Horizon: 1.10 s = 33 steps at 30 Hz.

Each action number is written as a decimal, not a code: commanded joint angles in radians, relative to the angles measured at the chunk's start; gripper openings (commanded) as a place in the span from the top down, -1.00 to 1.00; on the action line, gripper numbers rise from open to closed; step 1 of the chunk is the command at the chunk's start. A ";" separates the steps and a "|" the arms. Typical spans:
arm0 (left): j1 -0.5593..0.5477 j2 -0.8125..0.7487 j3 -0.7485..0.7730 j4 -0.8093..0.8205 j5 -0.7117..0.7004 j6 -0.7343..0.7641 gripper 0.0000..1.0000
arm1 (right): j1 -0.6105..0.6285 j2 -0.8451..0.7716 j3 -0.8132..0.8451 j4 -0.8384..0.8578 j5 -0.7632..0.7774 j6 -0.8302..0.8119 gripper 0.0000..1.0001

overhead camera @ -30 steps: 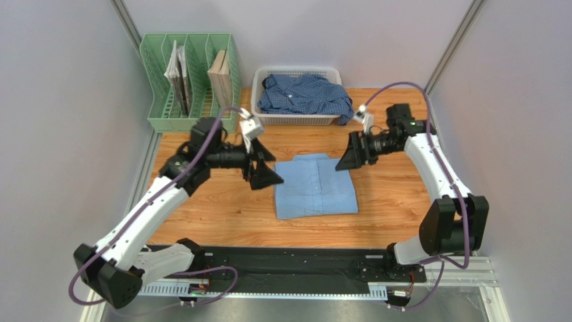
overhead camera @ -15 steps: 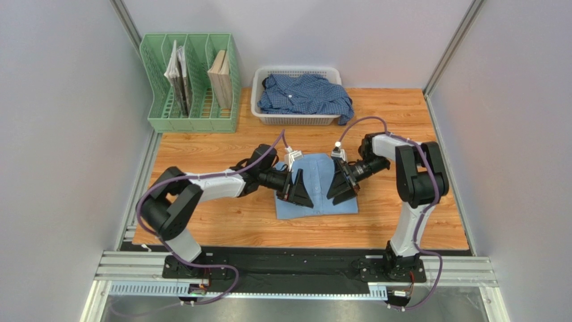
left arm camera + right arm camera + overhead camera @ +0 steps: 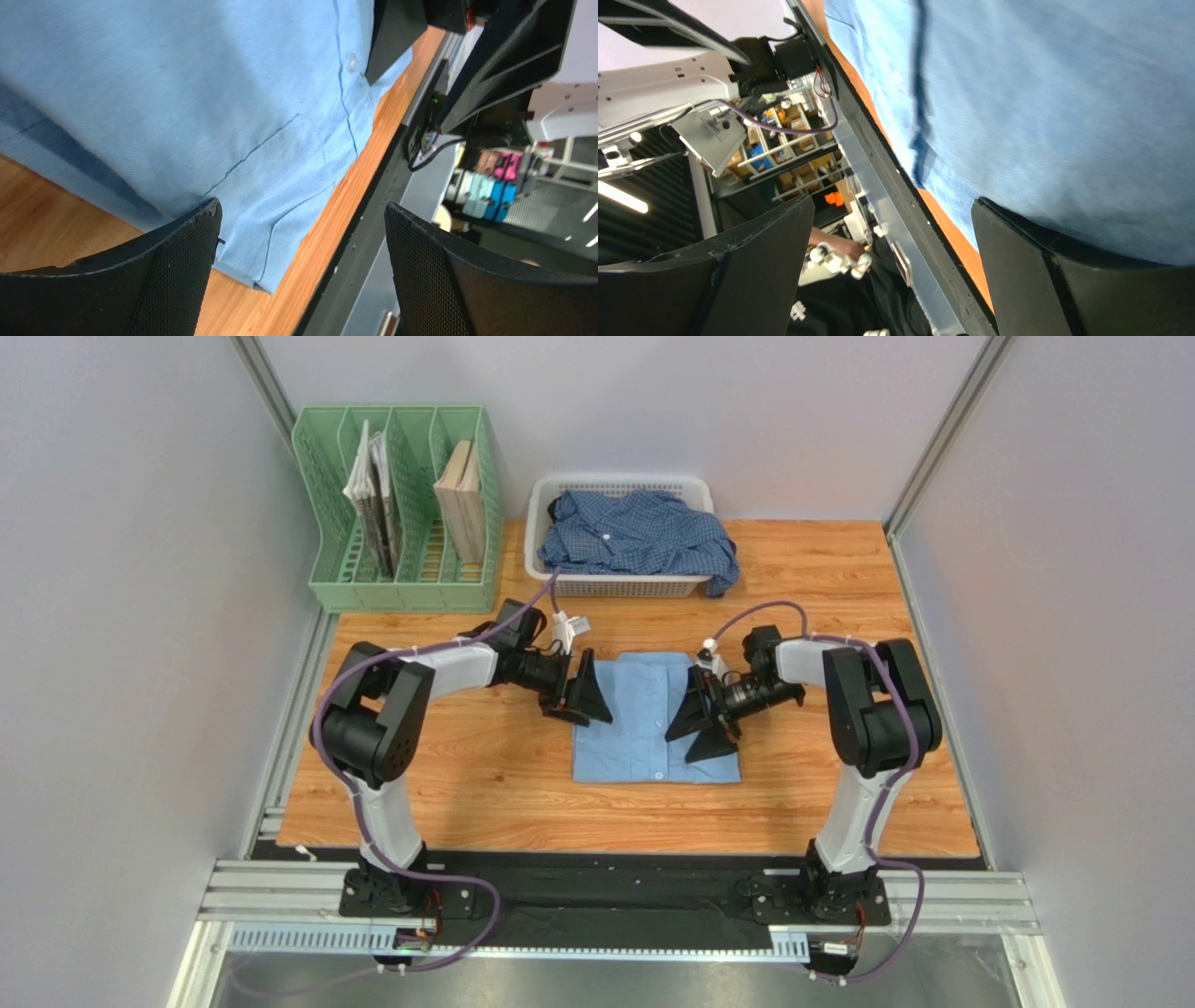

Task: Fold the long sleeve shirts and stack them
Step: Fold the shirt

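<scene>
- The light blue shirt [image 3: 648, 735] lies flat in the middle of the wooden table [image 3: 463, 770]. It is folded into a neat upright rectangle, front side up, with the collar at the far end and the button line running down the centre.
- In the left wrist view its chest pocket [image 3: 281, 161] and a small button [image 3: 350, 61] show, and the cloth looks smooth with few wrinkles.
- The left gripper [image 3: 586, 693] sits low at the shirt's far left edge. Its fingers are spread wide and nothing is between them.
- The right gripper [image 3: 701, 717] sits low over the shirt's right side, also spread wide and holding nothing. One finger seems close to the cloth, but contact cannot be confirmed.
- The darker checked shirt [image 3: 634, 532] lies crumpled in the white basket [image 3: 617, 588] at the far edge, well apart from the folded one, with part of it hanging over the right rim.
- A green file rack [image 3: 400, 588] holding books stands beside the basket on the left.
- Judged step: the first shirt seems finished or nearly so, and the arms are either tidying its edges or letting go.
- To do this well, both grippers should lift straight up and clear, so no fingertip drags a fold open.
- If an edge needs squaring, each side should be nudged evenly, keeping the rectangle symmetrical.
- The checked shirt is not yet folded or stacked on top.
</scene>
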 commanded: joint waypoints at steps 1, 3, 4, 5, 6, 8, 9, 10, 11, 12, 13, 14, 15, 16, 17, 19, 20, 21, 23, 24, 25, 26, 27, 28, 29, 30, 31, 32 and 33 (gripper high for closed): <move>-0.015 -0.144 0.011 -0.112 0.109 0.197 -0.78 | 0.005 -0.169 0.036 0.127 -0.012 0.125 -0.80; -0.033 -0.194 0.023 -0.127 0.115 0.211 -0.75 | -0.014 -0.205 0.074 0.099 0.000 0.090 -0.77; -0.043 -0.219 0.034 -0.126 0.114 0.211 -0.75 | -0.021 -0.214 0.113 0.074 0.016 0.070 -0.75; -0.056 -0.221 0.067 -0.126 0.103 0.203 -0.75 | -0.026 -0.205 0.136 0.062 0.031 0.047 -0.73; -0.087 -0.213 0.089 -0.122 0.069 0.191 -0.74 | -0.026 -0.191 0.159 0.048 0.069 0.010 -0.63; -0.119 -0.138 0.164 -0.110 0.048 0.133 -0.72 | -0.026 -0.106 0.231 0.025 0.092 -0.039 -0.41; -0.124 -0.103 0.192 -0.095 0.040 0.107 -0.70 | -0.028 -0.073 0.254 0.014 0.105 -0.065 -0.34; -0.124 -0.030 0.215 -0.084 0.043 0.077 -0.68 | -0.028 -0.032 0.301 0.002 0.106 -0.071 -0.26; -0.119 0.009 0.250 -0.066 0.043 0.042 -0.64 | -0.028 0.032 0.321 0.000 0.106 -0.074 -0.13; -0.113 0.043 0.267 -0.057 0.037 0.018 -0.61 | -0.028 0.069 0.341 0.002 0.109 -0.076 -0.09; -0.106 0.098 0.281 -0.058 0.029 0.010 -0.57 | -0.028 0.099 0.357 0.005 0.109 -0.073 -0.04; -0.081 0.123 0.293 -0.049 0.031 0.004 -0.55 | -0.029 0.151 0.387 0.008 0.112 -0.071 0.03; -0.066 0.144 0.298 -0.047 0.028 -0.012 -0.54 | -0.029 0.171 0.400 0.014 0.126 -0.071 0.05; -0.052 0.179 0.299 -0.046 0.022 -0.024 -0.51 | -0.029 0.189 0.407 0.032 0.134 -0.061 0.06; -0.026 0.196 0.299 -0.041 0.022 -0.035 -0.50 | -0.029 0.211 0.426 0.040 0.138 -0.054 0.08; -0.011 0.241 0.296 -0.058 0.023 -0.059 -0.47 | -0.028 0.268 0.440 0.051 0.140 -0.025 0.11; -0.004 0.250 0.286 -0.076 0.017 -0.061 -0.46 | -0.026 0.284 0.447 0.051 0.138 -0.019 0.14; -0.006 0.256 0.277 -0.089 0.014 -0.069 -0.44 | -0.026 0.307 0.449 0.048 0.138 -0.018 0.15; -0.009 0.243 0.219 -0.078 0.012 -0.084 -0.40 | -0.009 0.312 0.444 0.011 0.149 -0.039 0.20; -0.014 0.220 0.204 -0.090 0.006 -0.081 -0.40 | 0.000 0.285 0.414 -0.009 0.154 -0.042 0.21; -0.014 0.207 0.189 -0.102 0.008 -0.060 -0.40 | 0.003 0.263 0.383 -0.003 0.161 -0.030 0.21; -0.014 0.192 0.186 -0.128 0.008 -0.046 -0.40 | 0.003 0.231 0.334 0.015 0.163 0.029 0.22; -0.008 0.160 0.186 -0.145 -0.003 -0.023 -0.39 | 0.005 0.202 0.238 0.049 0.151 0.054 0.22; 0.005 0.143 0.186 -0.158 -0.017 0.014 -0.39 | 0.006 0.132 0.181 0.065 0.137 0.071 0.25; 0.015 0.129 0.192 -0.185 -0.046 0.034 -0.39 | 0.011 0.095 0.138 0.074 0.132 0.091 0.25; 0.023 0.105 0.200 -0.204 -0.063 0.055 -0.36 | 0.012 0.062 0.087 0.062 0.122 0.081 0.25; 0.044 0.094 0.233 -0.252 -0.076 0.101 -0.36 | 0.012 -0.011 0.085 0.040 0.119 0.059 0.25; 0.051 0.080 0.249 -0.273 -0.087 0.124 -0.36 | 0.011 -0.045 0.097 0.008 0.135 -0.023 0.25; 0.052 0.042 0.258 -0.291 -0.092 0.146 -0.36 | 0.002 -0.083 0.119 -0.041 0.144 -0.059 0.21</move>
